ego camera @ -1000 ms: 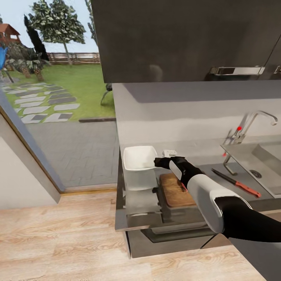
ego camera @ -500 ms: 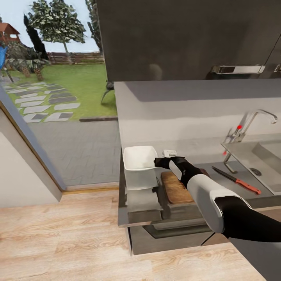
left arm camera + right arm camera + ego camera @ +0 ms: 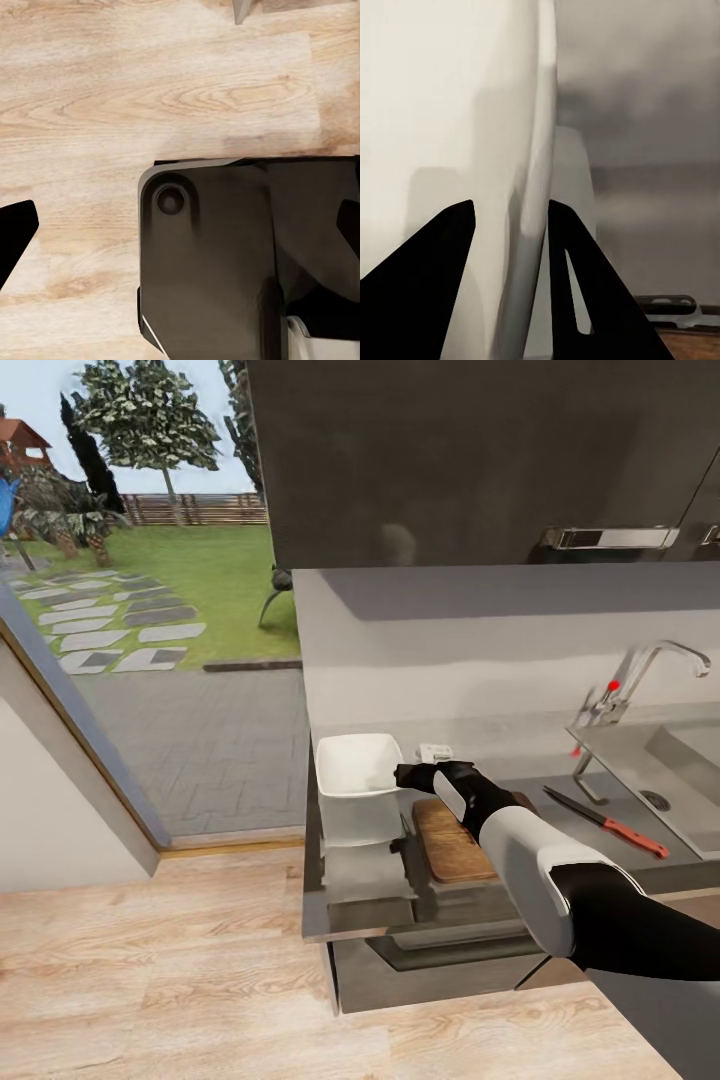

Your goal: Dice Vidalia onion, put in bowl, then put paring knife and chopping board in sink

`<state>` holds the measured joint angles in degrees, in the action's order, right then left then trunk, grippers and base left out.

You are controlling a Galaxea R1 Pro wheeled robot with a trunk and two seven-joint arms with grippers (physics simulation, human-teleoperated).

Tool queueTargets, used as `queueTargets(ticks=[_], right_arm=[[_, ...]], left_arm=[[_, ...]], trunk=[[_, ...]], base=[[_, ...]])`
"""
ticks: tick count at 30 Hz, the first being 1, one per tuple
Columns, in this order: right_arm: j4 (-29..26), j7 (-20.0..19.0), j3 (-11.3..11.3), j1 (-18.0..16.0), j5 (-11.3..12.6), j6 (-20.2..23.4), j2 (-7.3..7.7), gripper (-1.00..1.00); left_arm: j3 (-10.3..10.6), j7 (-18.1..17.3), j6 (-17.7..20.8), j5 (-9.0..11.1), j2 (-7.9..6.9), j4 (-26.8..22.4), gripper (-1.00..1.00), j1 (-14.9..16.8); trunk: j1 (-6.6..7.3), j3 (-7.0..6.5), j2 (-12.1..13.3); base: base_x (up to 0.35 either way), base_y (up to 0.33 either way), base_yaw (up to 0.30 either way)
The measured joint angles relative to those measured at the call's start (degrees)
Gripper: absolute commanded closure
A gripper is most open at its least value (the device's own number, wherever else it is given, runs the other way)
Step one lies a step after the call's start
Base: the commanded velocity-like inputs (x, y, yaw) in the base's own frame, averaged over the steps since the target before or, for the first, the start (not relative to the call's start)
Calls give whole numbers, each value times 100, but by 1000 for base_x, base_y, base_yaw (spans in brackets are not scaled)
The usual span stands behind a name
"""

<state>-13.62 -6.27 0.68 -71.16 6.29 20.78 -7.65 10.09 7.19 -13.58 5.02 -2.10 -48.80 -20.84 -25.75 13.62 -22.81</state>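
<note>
- My right gripper's (image 3: pixel 510 232) fingers pinch the white bowl's (image 3: pixel 357 772) rim — bowl near the countertop's (image 3: pixel 340 910) left end, beside the chopping board (image 3: pixel 455 845).
- Keep it level, move slowly — thin rim could slip.
- Left fingers (image 3: pixel 15 232) spread, empty.

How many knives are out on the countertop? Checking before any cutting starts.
1. The paring knife lies flat on the countertop between the chopping board and the sink. The arm may hide others.
</note>
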Motion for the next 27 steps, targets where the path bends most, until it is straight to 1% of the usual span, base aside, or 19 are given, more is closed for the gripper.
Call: queueTargets(ticks=[27], right_arm=[[0, 4, 1, 0, 0, 0, 0, 100]], left_arm=[[0, 1, 0, 0, 0, 0, -100, 0]], trunk=[[0, 0, 0]], base=[[0, 0, 0]])
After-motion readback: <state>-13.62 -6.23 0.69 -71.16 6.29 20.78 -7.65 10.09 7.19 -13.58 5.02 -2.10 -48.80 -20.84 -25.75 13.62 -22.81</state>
